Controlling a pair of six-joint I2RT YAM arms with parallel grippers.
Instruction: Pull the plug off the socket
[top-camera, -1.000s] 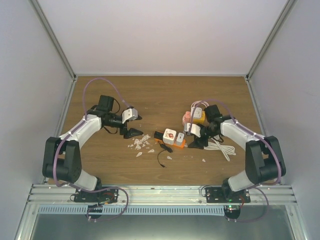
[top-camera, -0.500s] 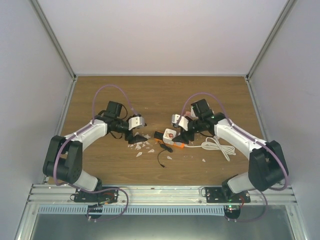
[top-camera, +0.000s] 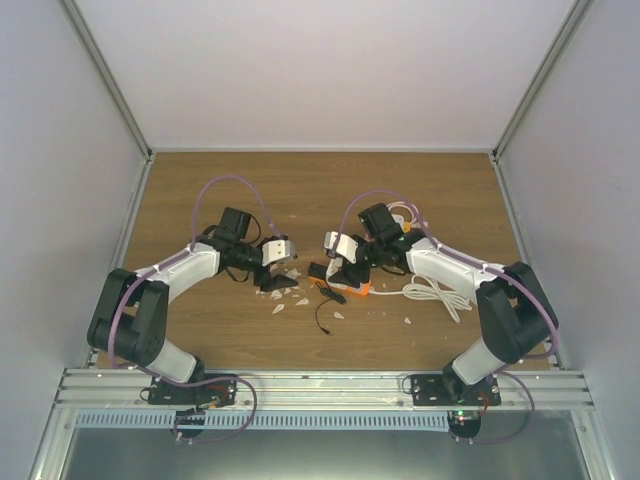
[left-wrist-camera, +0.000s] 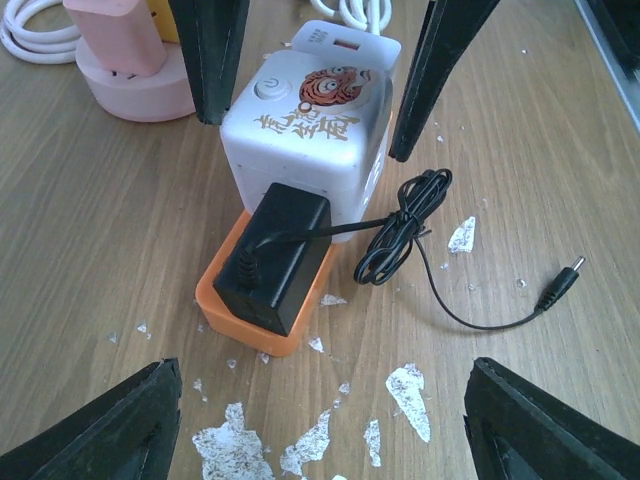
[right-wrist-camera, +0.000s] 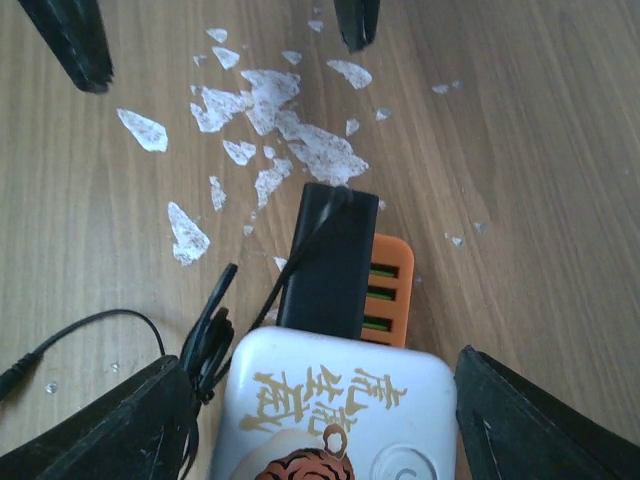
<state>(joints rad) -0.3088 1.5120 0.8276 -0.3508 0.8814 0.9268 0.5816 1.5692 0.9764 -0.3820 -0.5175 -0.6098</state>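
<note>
Checking the plug (left-wrist-camera: 275, 255) first, Ben: where does it lie?

Near the middle of the table (top-camera: 200, 190), Ana, a touch toward the near edge. It is a black, matt, box-shaped block seated in the side face of the socket (left-wrist-camera: 310, 140), resting over the orange base (left-wrist-camera: 225, 315).

Which way does its long axis run?

Straight out from that face toward the left gripper (left-wrist-camera: 322, 380), along the line between the two arms. So the pull, I judge, goes leftward, away from the cube.

And the fingers?

The left gripper stands wide open with nothing between its fingers, just short of the plug's free end, and it is the nearer arm. The right gripper (right-wrist-camera: 320, 365) straddles the socket, one finger close to each flank. Whether they press it or only flank it I cannot tell.

How will the things handle?

The socket is a glossy white plastic cube with rounded corners and a printed top, likely slippery. The plug's flat sides should give the pads a fair seat. A thin black cord (left-wrist-camera: 420, 235) leaves its outer end, bunches in a knot beside the cube and ends loose on the wood. White flakes (right-wrist-camera: 280, 130) lie scattered on the grained board near the left gripper.

Any risk?

If the cube is not held fast, it may slide along with the plug.
</note>
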